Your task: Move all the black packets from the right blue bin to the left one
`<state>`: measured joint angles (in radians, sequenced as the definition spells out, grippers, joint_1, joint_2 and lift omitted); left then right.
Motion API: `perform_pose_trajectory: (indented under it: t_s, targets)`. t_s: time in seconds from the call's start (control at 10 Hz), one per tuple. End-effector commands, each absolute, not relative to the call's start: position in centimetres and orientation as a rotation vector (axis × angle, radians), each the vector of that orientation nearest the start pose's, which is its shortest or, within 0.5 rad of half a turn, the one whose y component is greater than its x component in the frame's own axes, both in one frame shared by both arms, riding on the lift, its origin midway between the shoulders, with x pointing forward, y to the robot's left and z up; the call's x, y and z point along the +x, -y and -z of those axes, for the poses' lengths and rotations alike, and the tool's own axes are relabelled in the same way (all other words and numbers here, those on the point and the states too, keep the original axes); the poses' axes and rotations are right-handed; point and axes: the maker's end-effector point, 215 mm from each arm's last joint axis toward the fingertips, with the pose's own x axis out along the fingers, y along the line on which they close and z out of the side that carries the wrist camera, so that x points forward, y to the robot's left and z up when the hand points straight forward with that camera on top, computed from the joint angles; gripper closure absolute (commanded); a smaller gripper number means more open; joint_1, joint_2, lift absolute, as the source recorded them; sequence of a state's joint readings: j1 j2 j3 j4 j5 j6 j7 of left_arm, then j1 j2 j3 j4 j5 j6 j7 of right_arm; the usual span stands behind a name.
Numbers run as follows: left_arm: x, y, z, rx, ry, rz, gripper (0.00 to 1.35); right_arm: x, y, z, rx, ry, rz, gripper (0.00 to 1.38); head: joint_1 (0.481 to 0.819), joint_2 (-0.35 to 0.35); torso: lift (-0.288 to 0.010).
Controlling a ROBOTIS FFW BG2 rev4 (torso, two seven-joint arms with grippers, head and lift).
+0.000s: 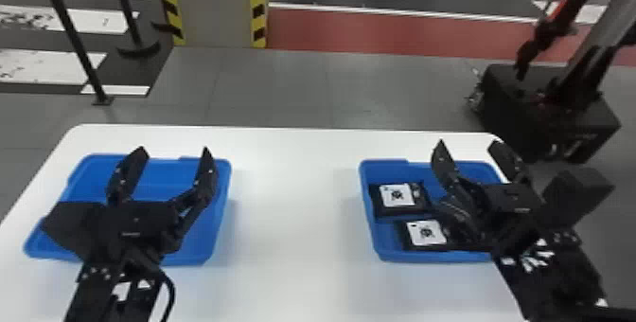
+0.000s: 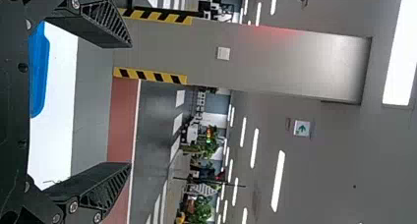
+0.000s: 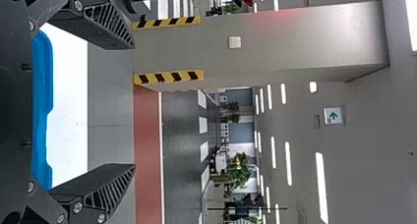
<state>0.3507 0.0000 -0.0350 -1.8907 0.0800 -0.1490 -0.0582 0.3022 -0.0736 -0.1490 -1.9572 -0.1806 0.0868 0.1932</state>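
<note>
Left gripper [image 1: 174,149]: jaws released, spread wide, above the left bin [image 1: 222,193]. Right gripper [image 1: 467,143]: same, jaws wide apart, above the right bin [image 1: 371,236]. Wrist views agree, both pairs parted, their bases cut off at the edge.

Under the right arm I make out two black packets with white labels, both in the right bin: one farther back [image 1: 396,196], one nearer [image 1: 426,233]. Right end of the nearer one runs in behind the dark arm; can't tell where it stops, or whether more lie under there. Left bin: blue floor visible toward the back, the front and middle covered by the left arm, so contents there I can't tell.

Both bins sit well apart on the white counter [image 1: 293,202], whose near edge is cut off. Past it, a striped pillar [image 1: 217,4], top out of the head view; black poles [image 1: 71,32], cropped too; at right a black wheeled machine [image 1: 544,112], upper part cut off.
</note>
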Motion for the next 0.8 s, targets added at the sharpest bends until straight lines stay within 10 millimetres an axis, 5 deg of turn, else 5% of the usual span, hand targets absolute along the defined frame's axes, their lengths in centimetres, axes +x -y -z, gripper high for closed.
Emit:
perform_pose_trajectory:
  t_s: [0.0,0.4,0.7]
  targets:
    - [48.7,-19.9,30.9,-0.094,0.118,0.081,0.17,50.7,27.7,31.7,0.078,-0.022,-0.092,0.17,0.695,-0.089,-0.11]
    - [48.4,-20.5,30.3,-0.101,0.141,0.071,0.17,48.5,30.5,37.4,0.032,-0.373,-0.076,0.17,0.695,-0.093,-0.11]
    - [48.0,-21.3,30.6,-0.098,0.141,0.057,0.17,46.8,37.1,41.4,0.003,-0.527,-0.003,0.17,0.695,-0.128,-0.11]
